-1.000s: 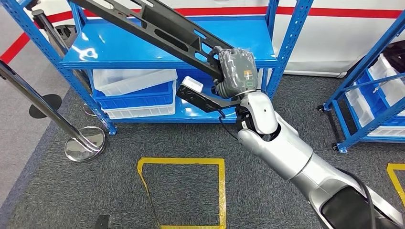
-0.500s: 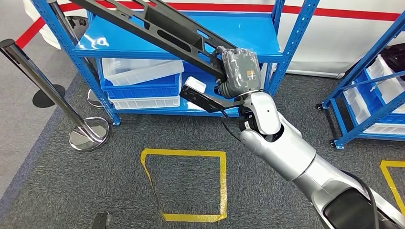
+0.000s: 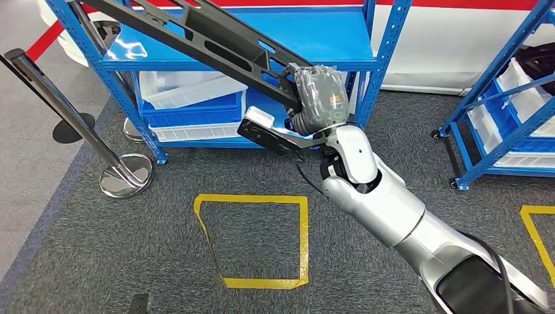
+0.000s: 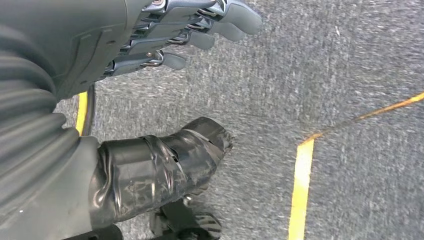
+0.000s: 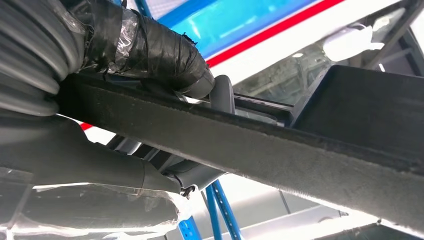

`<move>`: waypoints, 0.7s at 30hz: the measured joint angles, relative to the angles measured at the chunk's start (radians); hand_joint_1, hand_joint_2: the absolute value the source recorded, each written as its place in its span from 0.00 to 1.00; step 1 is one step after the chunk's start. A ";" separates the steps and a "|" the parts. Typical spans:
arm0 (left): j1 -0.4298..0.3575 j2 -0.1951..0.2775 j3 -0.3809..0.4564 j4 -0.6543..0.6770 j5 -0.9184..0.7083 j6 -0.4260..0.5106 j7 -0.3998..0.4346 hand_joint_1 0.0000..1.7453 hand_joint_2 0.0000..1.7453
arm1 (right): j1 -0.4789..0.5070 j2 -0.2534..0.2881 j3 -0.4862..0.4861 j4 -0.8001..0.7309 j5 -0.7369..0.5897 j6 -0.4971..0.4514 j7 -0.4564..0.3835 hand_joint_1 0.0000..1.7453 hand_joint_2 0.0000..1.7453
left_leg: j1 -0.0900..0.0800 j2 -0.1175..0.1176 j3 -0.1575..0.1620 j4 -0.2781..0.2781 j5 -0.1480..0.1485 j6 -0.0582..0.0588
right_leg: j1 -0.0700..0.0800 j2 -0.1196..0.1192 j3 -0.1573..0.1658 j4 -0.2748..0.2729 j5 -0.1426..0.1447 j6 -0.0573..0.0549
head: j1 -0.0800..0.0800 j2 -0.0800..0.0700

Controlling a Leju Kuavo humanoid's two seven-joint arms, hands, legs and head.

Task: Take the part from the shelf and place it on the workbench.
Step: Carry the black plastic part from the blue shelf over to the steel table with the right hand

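You see the long black part (image 3: 216, 40) gripped at its near end by the right hand (image 3: 319, 97); its fingers are wrapped tight; its length slants away up-left across the blue shelf (image 3: 327, 39); the left hand (image 4: 165, 35) hangs empty, fingers loosely apart.

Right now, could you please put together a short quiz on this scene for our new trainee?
1. True or false: the right hand grips the long black part.
2. What is taped on the carpet in front of the blue shelf? A) a red circle B) a yellow square C) a white arrow
3. Fill in: the left hand hangs over the grey ____ with its fingers apart, holding nothing.

Key: 1 true; 2 B; 3 carpet.
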 joint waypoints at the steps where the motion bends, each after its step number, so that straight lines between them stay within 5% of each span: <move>1: 0.000 0.000 0.000 0.000 0.000 0.000 -0.002 0.00 1.00 | 0.002 0.000 0.000 0.000 0.000 0.000 0.002 1.00 1.00 | 0.000 0.000 0.045 -0.066 0.019 0.003 | 0.000 0.000 -0.008 0.002 0.005 0.002 | 0.000 0.000; 3: -0.002 0.001 0.001 0.000 0.000 0.000 -0.006 0.00 1.00 | 0.004 -0.002 -0.001 -0.005 0.003 -0.001 0.005 1.00 1.00 | -0.006 -0.001 0.117 -0.181 0.024 0.012 | 0.001 0.001 -0.018 0.003 0.015 0.011 | 0.001 0.000; 7: -0.002 0.001 0.002 0.000 -0.007 0.000 -0.026 0.00 1.00 | 0.016 -0.006 -0.008 -0.017 0.023 -0.034 0.000 1.00 1.00 | -0.009 -0.001 0.133 -0.228 0.031 0.031 | 0.003 0.002 -0.024 -0.002 0.030 0.033 | 0.002 0.000; 9: -0.001 0.001 0.002 0.000 -0.012 0.000 -0.031 0.00 1.00 | 0.027 -0.012 -0.018 -0.023 0.032 -0.052 -0.001 1.00 1.00 | -0.004 0.002 0.130 -0.237 0.046 0.044 | 0.004 0.004 -0.050 0.055 -0.014 0.042 | 0.005 0.000; 11: -0.001 0.001 0.002 0.000 -0.016 0.002 -0.028 0.00 1.00 | 0.038 -0.021 -0.025 -0.028 0.035 -0.056 0.000 1.00 1.00 | -0.004 0.004 0.120 -0.237 0.055 0.053 | 0.002 0.004 -0.103 0.187 -0.089 0.047 | 0.007 0.000; 13: 0.000 0.001 0.002 0.000 -0.018 0.005 -0.026 0.00 1.00 | 0.052 -0.032 -0.026 -0.033 0.035 -0.049 0.004 1.00 1.00 | -0.005 0.004 0.111 -0.234 0.059 0.054 | 0.001 0.004 -0.133 0.279 -0.120 0.049 | 0.007 0.000; 15: 0.001 0.001 0.002 0.000 -0.019 0.006 -0.025 0.00 1.00 | 0.062 -0.045 -0.027 -0.041 0.035 -0.037 0.009 1.00 1.00 | -0.005 0.003 0.105 -0.229 0.061 0.053 | 0.000 0.004 -0.091 0.227 -0.084 0.046 | 0.008 0.000; 18: 0.001 -0.002 0.002 0.000 -0.020 0.008 -0.026 0.00 1.00 | 0.064 -0.060 -0.035 -0.058 0.027 -0.024 0.012 1.00 1.00 | -0.007 -0.002 0.092 -0.217 0.060 0.047 | 0.003 0.015 0.017 0.040 -0.026 0.032 | 0.008 0.000; 21: -0.001 -0.004 0.002 0.000 -0.019 0.010 -0.025 0.00 1.00 | 0.067 -0.072 -0.041 -0.073 0.012 -0.016 0.012 1.00 1.00 | -0.007 -0.008 0.078 -0.214 0.067 0.033 | 0.005 0.015 0.031 -0.003 -0.023 0.025 | 0.007 0.000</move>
